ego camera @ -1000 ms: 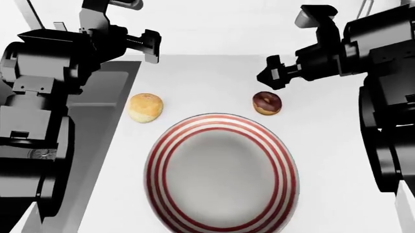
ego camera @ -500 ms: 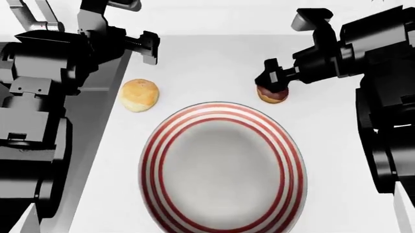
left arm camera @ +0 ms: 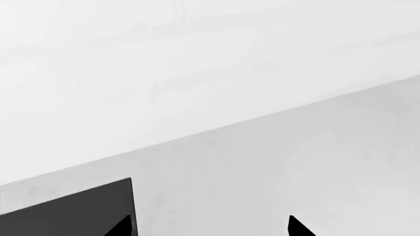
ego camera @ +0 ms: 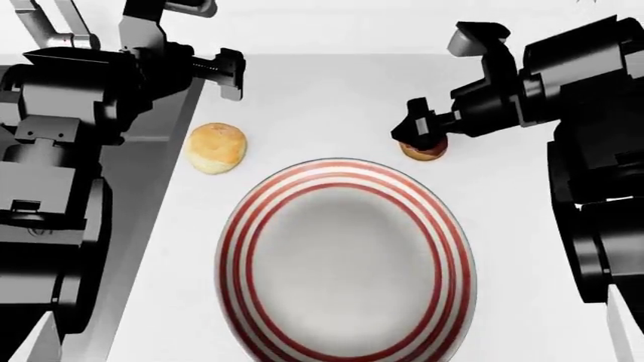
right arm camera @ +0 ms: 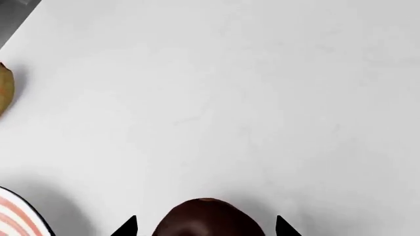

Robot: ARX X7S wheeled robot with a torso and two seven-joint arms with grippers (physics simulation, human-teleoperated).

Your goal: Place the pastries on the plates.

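Observation:
The red-striped plate (ego camera: 240,249) lies at the middle of the white table. The golden-yellow bun (ego camera: 216,148) sits past its far-left rim; its edge also shows in the right wrist view (right arm camera: 4,91). The dark-topped pastry (ego camera: 427,150) sits past the plate's far-right rim. My right gripper (ego camera: 420,133) is over it, open, fingertips (right arm camera: 127,227) either side of the pastry (right arm camera: 206,219) with gaps. My left gripper (ego camera: 229,72) is open and empty, raised beyond the bun; its wrist view shows only bare table between the fingertips (left arm camera: 295,227). The plain white plate is out of view.
A grey strip (ego camera: 151,181) runs along the table's left side, its dark corner in the left wrist view (left arm camera: 72,211). The striped plate's rim shows in the right wrist view (right arm camera: 16,221). My arms' black links fill both sides of the head view.
My right gripper has come down and left over the dark-topped pastry, now straddling it. The head view shifted slightly early on. The left gripper, bun and plate have stayed put.

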